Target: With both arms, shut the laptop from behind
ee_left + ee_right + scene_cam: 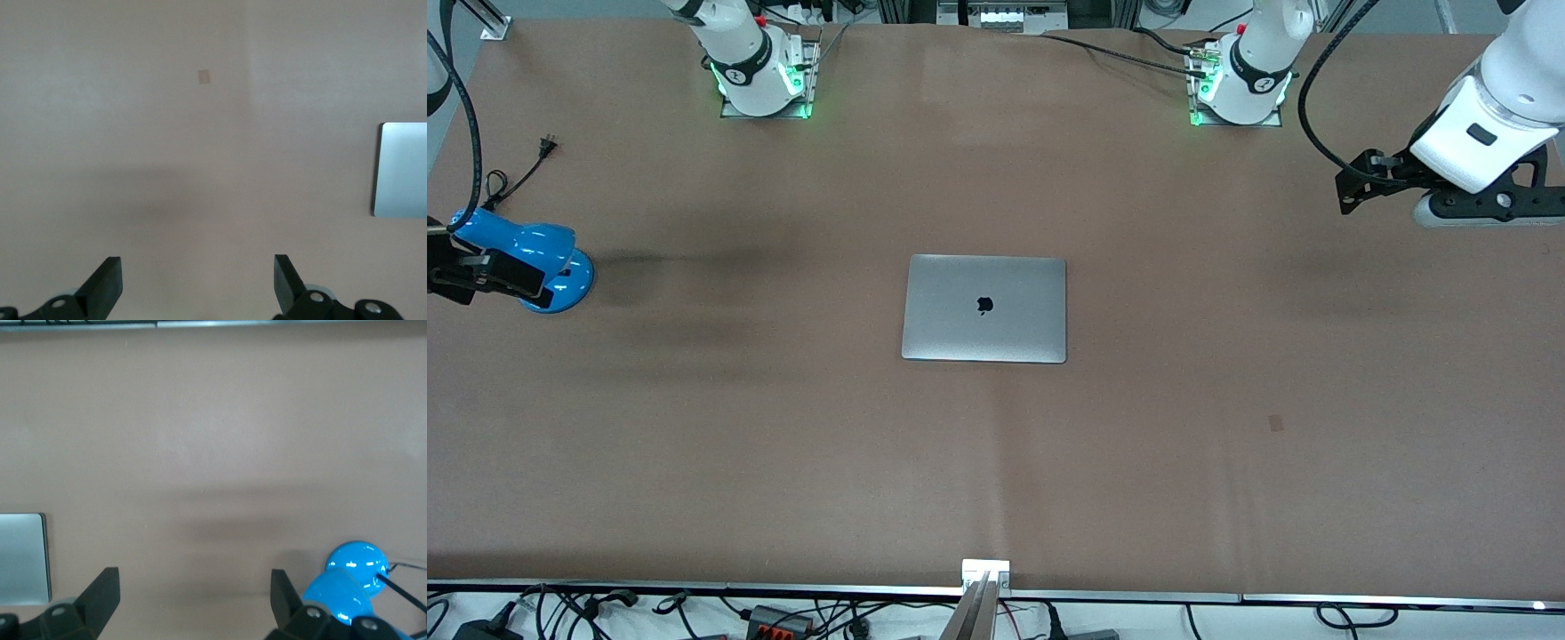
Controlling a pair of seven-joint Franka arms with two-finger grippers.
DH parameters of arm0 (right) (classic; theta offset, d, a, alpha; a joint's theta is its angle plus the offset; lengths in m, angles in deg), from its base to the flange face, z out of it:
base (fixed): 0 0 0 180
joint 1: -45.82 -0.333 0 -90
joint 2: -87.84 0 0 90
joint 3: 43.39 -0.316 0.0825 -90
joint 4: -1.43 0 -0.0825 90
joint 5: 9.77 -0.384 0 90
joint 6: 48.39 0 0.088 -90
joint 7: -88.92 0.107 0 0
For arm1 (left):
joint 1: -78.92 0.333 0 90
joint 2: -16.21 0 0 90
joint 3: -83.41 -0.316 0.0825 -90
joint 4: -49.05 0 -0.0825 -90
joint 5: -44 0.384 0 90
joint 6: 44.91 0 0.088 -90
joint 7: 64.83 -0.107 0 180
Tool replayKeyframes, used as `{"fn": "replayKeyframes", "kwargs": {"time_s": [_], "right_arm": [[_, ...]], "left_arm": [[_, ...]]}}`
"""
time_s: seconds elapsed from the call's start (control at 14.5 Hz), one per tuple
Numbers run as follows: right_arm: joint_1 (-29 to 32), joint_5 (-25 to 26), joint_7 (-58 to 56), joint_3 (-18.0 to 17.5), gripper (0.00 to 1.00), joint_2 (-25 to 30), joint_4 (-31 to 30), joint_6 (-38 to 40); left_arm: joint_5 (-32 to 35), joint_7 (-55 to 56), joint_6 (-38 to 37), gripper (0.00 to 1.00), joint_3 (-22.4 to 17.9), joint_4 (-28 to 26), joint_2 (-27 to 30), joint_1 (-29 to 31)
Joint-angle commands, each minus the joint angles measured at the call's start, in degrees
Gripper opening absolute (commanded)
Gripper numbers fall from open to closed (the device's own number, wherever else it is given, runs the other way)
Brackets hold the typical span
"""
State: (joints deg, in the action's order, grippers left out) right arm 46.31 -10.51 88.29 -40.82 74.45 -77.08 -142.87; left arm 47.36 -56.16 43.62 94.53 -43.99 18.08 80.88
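Lying flat with its lid already down, the laptop [984, 308] is needing no push, so the left gripper [198, 283] and right gripper [195, 597] are waiting released at the table ends.

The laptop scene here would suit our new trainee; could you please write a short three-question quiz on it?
1. True or false: the laptop lies shut, lid down, logo up.
2. The blue lamp stands toward which arm's end of the table? A) left arm's B) right arm's
3. Fill in: both the left gripper and the right gripper hang over the table with their fingers ____.

Key: 1 true; 2 B; 3 open.
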Motion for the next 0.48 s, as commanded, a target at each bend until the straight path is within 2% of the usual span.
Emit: {"fn": "replayKeyframes", "kwargs": {"time_s": [0.0,0.07,0.41], "right_arm": [[0.48,0.83,-0.87,-0.56,1.00,8.01,-11.02,-2.71],[0.48,1.00,-0.95,-0.56,1.00,9.77,-13.92,-4.47],[0.48,1.00,-0.96,-0.73,1.00,15.05,-20.09,-3.87]], "left_arm": [[-0.91,-1.03,0.41,1.00,0.75,0.23,0.85,0.06],[-0.99,-1.20,0.33,1.00,0.75,0.23,0.85,0.32],[-0.99,-1.29,-1.52,1.00,0.75,0.32,0.94,0.68]]}}
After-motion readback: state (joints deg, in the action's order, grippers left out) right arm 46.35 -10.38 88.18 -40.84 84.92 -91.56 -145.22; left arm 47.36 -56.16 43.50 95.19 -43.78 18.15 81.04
